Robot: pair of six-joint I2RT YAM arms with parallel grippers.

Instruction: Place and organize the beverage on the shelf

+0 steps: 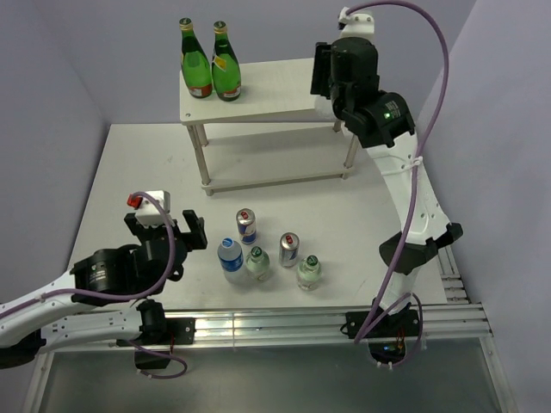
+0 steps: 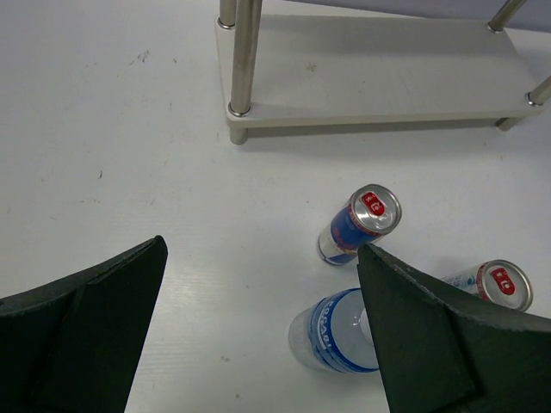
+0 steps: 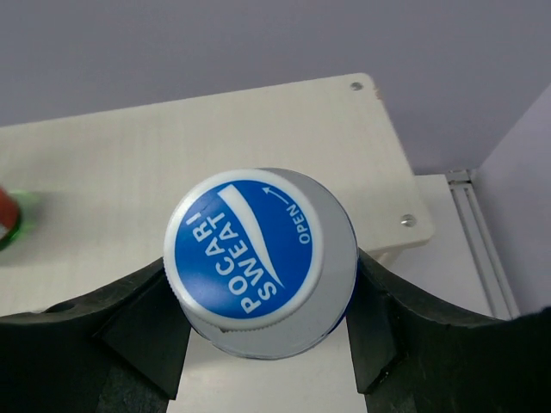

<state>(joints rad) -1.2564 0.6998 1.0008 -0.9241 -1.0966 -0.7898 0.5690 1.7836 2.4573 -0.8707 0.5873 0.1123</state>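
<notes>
My right gripper is at the right end of the shelf's top board. In the right wrist view it is shut on a tall water bottle with a blue-and-white cap, held upright over the board. Whether the bottle touches the board is hidden. On the table stand the other water bottle, two small green-capped bottles and two cans. My left gripper is open and empty, left of them. Its view shows the water bottle and both cans.
Two green glass bottles stand at the left end of the top board. The shelf's lower board and a steel post lie beyond my left gripper. Purple walls enclose the table. A metal rail runs along the near edge.
</notes>
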